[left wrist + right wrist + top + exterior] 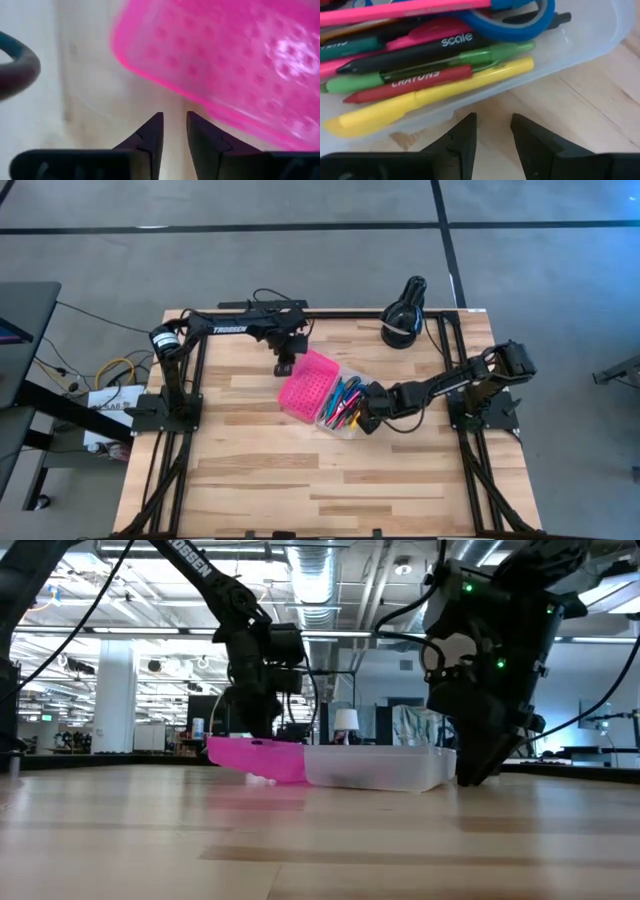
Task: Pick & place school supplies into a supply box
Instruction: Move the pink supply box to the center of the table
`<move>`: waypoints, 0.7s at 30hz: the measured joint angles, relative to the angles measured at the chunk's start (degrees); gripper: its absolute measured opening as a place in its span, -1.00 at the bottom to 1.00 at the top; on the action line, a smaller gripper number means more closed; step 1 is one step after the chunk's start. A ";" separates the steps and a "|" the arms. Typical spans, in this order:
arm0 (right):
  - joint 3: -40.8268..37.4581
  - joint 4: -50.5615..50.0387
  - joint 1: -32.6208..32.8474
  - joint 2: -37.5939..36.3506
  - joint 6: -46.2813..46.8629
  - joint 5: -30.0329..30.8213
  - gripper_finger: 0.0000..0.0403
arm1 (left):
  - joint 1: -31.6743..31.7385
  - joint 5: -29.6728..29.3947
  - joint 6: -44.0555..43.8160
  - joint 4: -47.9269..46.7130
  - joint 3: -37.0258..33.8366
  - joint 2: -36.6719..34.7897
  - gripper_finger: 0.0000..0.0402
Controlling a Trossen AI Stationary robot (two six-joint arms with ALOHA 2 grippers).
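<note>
Pens fill the box just past the right gripper, fingers slightly apart, empty; left gripper, likewise, beside the pink lid.

A: Any writing you can read?
B: "scale" in white on a black pen in the clear box, and "CRAYONS" on the red stick under it.
A: On the robot?
B: "TROSSEN" in white on the left arm. In the low view only "OSSEN" shows on that arm.
</note>
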 joint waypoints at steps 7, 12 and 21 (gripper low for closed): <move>-0.09 1.59 -0.24 0.00 0.35 0.44 -0.39 | -0.41 0.90 0.51 5.51 0.00 0.00 -0.71; -0.09 1.76 -0.24 0.02 0.69 0.40 -0.39 | -1.02 3.39 3.48 2.38 0.00 0.00 -0.73; -0.20 4.27 -0.20 0.11 -3.58 0.20 -0.39 | -1.55 10.31 7.70 -10.90 0.00 0.00 -0.73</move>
